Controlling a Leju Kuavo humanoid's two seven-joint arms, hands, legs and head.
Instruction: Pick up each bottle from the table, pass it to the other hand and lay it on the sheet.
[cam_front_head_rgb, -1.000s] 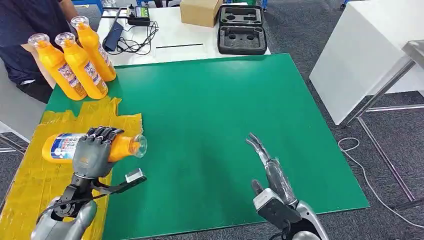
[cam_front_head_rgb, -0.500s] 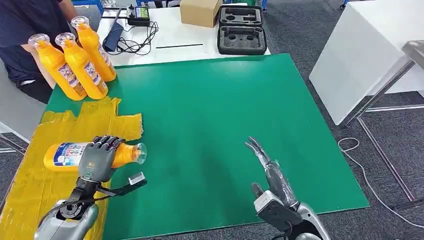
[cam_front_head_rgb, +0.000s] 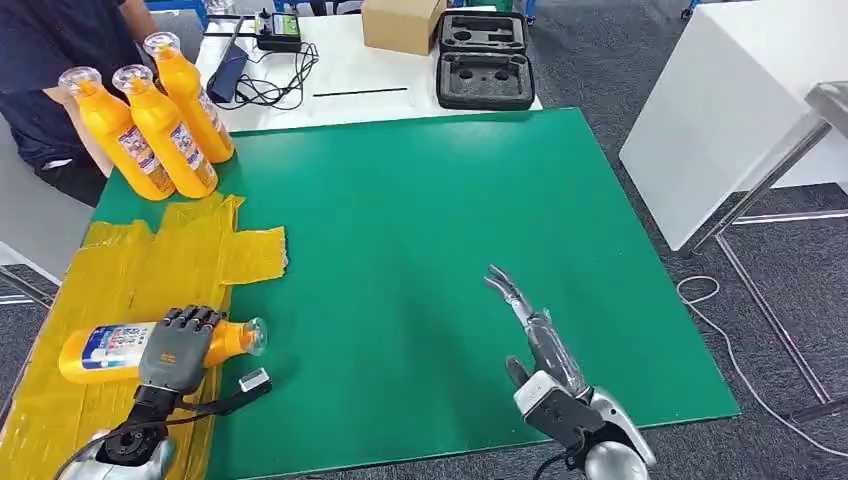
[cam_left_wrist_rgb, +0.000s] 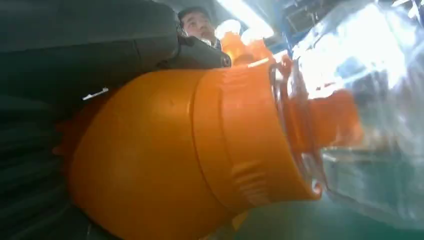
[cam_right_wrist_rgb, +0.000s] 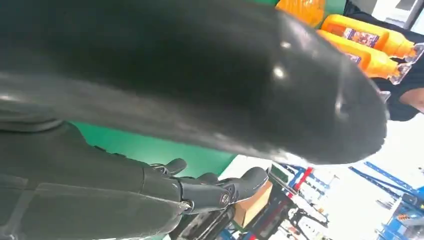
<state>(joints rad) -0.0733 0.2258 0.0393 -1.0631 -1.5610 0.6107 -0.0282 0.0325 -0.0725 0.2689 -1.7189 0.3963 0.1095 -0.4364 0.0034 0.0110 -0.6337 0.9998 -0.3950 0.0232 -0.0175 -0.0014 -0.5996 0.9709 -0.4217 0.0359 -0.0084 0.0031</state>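
One orange bottle (cam_front_head_rgb: 120, 345) lay on its side in the left robot hand (cam_front_head_rgb: 175, 348), whose dark fingers were curled over its shoulder and held it firmly; its clear cap pointed toward the right robot hand, and its labelled body reached out to the far side of the left robot hand. The bottle was low over the yellow sheet (cam_front_head_rgb: 150, 262), which covered the left strip of the green worktop (cam_front_head_rgb: 430, 220), but I could not tell if it already touched the sheet. In the left wrist view the orange shoulder of the bottle (cam_left_wrist_rgb: 190, 160) was pressed against the dark palm, with the clear cap (cam_left_wrist_rgb: 370, 110) beyond it. The right robot hand (cam_front_head_rgb: 530, 325) was well apart from the bottle, above the bare green surface, with its fingers stretched forward and slightly apart, holding nothing; the right wrist view showed its fingers (cam_right_wrist_rgb: 220, 190) loosely extended. Three more orange bottles (cam_front_head_rgb: 160, 115) stood close together, far ahead of the left robot hand, at the far corner of the worktop just beyond the sheet. A person in dark clothes (cam_front_head_rgb: 50, 60) sat right behind these bottles.
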